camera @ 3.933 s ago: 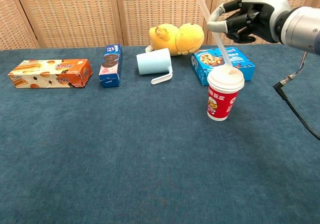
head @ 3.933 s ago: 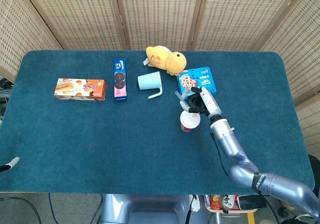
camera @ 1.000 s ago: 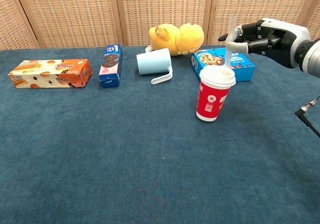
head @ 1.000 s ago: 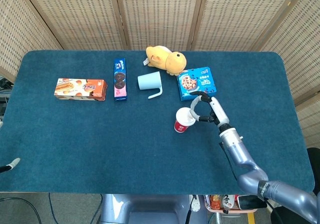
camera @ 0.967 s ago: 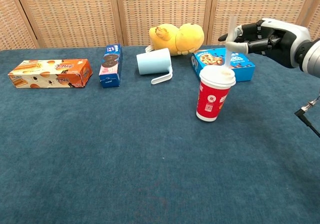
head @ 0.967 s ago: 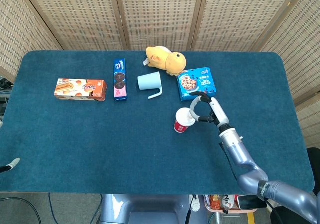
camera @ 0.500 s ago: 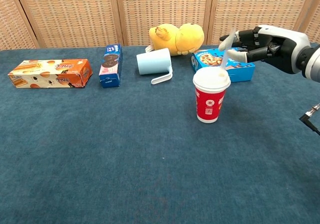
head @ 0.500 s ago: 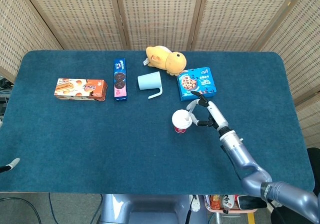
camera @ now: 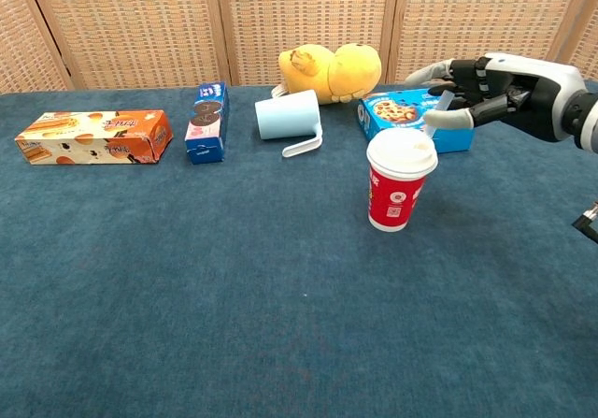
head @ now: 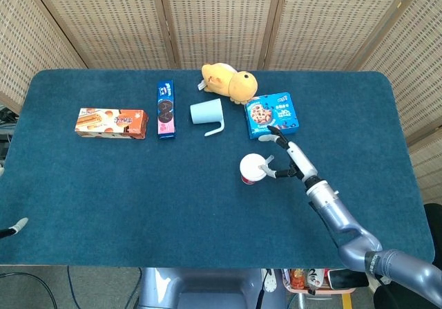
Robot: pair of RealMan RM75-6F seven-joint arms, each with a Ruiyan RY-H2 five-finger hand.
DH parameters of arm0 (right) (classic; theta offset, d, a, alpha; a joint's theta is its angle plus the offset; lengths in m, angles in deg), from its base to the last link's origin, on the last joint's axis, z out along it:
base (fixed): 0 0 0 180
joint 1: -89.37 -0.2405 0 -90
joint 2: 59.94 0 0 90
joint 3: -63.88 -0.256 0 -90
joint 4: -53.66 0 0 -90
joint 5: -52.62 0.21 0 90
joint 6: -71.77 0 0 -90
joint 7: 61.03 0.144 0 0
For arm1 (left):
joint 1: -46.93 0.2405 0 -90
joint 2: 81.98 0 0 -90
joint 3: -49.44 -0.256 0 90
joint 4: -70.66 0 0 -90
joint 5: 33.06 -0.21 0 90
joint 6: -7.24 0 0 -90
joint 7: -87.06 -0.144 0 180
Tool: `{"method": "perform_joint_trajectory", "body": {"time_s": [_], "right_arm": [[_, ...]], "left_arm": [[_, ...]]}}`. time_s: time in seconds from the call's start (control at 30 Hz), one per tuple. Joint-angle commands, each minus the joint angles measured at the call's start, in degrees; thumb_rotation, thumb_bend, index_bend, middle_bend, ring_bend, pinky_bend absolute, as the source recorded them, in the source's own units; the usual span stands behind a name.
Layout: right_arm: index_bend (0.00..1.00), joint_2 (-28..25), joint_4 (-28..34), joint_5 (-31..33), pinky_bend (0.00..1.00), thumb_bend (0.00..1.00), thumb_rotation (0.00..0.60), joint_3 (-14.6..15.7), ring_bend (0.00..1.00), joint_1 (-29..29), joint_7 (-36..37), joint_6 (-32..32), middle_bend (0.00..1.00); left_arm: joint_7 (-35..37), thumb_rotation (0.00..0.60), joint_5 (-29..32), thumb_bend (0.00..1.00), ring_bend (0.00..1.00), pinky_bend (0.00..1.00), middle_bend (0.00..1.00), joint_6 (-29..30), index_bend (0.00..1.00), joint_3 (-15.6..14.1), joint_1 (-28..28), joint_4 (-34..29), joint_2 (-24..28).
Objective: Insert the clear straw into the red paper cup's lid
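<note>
Chest view, red paper cup (camera: 400, 180) just beside right hand (camera: 486, 93), fingers spread

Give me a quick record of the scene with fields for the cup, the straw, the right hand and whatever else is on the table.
cup: red paper cup with white lid, upright on the blue cloth table
straw: clear straw, its upper end at the right hand's fingers; whether its tip sits in the lid cannot be told
right hand: right hand beside the cup's top, fingers spread
left hand: fingertip in view at the left edge of the head view
behind cup: blue cookie box, yellow plush toy, light blue plastic mug on its side
</note>
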State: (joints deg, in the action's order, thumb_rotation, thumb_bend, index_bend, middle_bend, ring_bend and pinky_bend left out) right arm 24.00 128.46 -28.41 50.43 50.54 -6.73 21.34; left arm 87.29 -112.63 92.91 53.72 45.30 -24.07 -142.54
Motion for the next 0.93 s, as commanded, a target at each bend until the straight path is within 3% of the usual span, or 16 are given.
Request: {"method": "perform_joint_trajectory", "body": {"time_s": [0.03, 0.17, 0.43, 0.57, 0.67, 0.83, 0.93], "right_arm": [[0.12, -0.7, 0.3, -0.6, 0.00, 0.07, 0.600, 0.5, 0.00, -0.2, 0.2, 0.2, 0.00], [0.00, -4.4, 2.9, -3.1, 0.00, 0.00, 0.600, 1.6, 0.00, -0.1, -1.0, -0.5, 0.00], [0.00, -12.0, 7.3, -7.5, 0.00, 0.00, 0.600, 3.8, 0.00, 3.2, -11.3, -7.5, 0.00], [0.00, -16.9, 9.6, -11.2, 0.00, 0.00, 0.600, 6.1, 0.00, 7.6, -20.2, -15.4, 0.00], [0.00, -20.5, 11.2, -14.5, 0.00, 0.00, 0.600, 8.8, 0.00, 13.5, -31.0, -23.9, 0.00], [0.00, -20.9, 14.4, -16.5, 0.00, 0.00, 0.600, 11.6, 0.00, 21.2, -44.3, -33.9, 0.00], [0.00, -20.2, 15.2, -16.9, 0.00, 0.00, 0.600, 12.0, 0.00, 23.1, -47.7, -36.4, 0.00]], "left_arm": [[0.0, 0.600, 0.0, 0.16, 0.00, 0.00, 0.00, 0.0, 0.00, 0.0, 0.0, 0.0, 0.0], [0.3, 0.600, -0.1, 0.16, 0.00, 0.00, 0.00, 0.1, 0.00, -0.1, 0.1, 0.0, 0.1], [1.2, 0.600, -0.6, 0.16, 0.00, 0.00, 0.00, 0.8, 0.00, -0.1, 0.5, 0.2, 0.4], [1.6, 0.600, -1.5, 0.16, 0.00, 0.00, 0.00, 1.9, 0.00, -0.4, 1.0, 0.2, 0.7], [1.7, 0.600, -2.4, 0.16, 0.00, 0.00, 0.00, 3.5, 0.00, -0.6, 1.7, 0.2, 0.7], [1.8, 0.600, -4.1, 0.16, 0.00, 0.00, 0.00, 6.0, 0.00, -0.9, 2.7, 0.4, 0.5], [1.8, 0.600, -4.6, 0.16, 0.00, 0.00, 0.00, 6.8, 0.00, -1.0, 3.1, 0.6, 0.3]]}}
